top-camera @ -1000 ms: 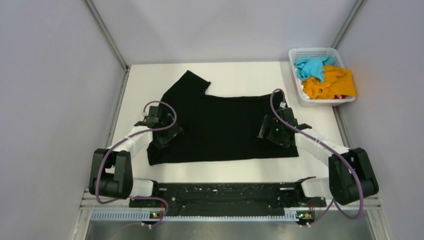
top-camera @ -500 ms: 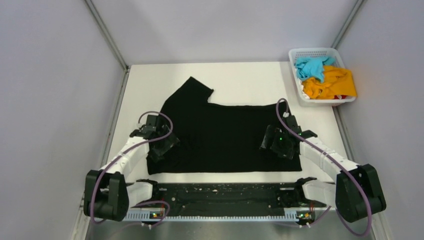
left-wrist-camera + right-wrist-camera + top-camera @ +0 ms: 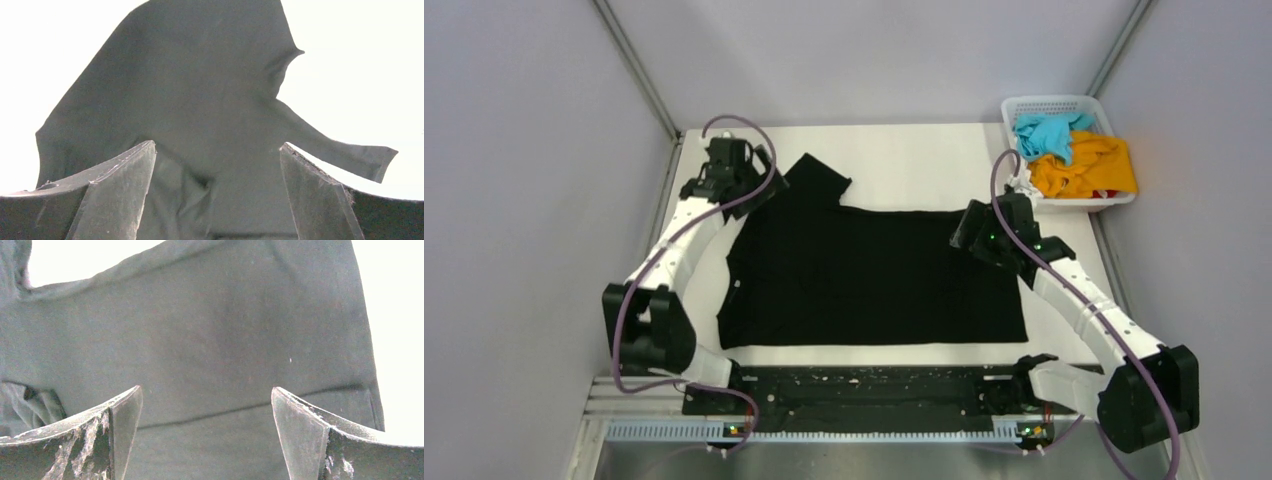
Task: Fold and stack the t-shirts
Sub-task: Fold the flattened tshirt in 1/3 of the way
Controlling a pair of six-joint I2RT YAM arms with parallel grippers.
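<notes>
The large black t-shirt [image 3: 864, 275] lies spread flat on the white table, one sleeve pointing to the far left. My left gripper [image 3: 749, 185] is open and empty above the shirt's far left shoulder; the black fabric [image 3: 200, 100] fills the left wrist view. My right gripper [image 3: 969, 232] is open and empty above the shirt's far right corner; the cloth [image 3: 200, 340] and a hem line show below it. The turquoise-blue t-shirt [image 3: 1046, 132] and the orange-yellow t-shirt [image 3: 1089, 168] lie crumpled in the basket.
A white lattice basket [image 3: 1016, 170] stands at the far right corner of the table [image 3: 924, 150]. Grey walls close in the left, the back and the right. A black rail runs along the near edge between the arm bases.
Both arms have let go of the black shirt near its lower half and moved away from me to its far corners. The shirt has been drawn toward the near edge and lies flatter.
</notes>
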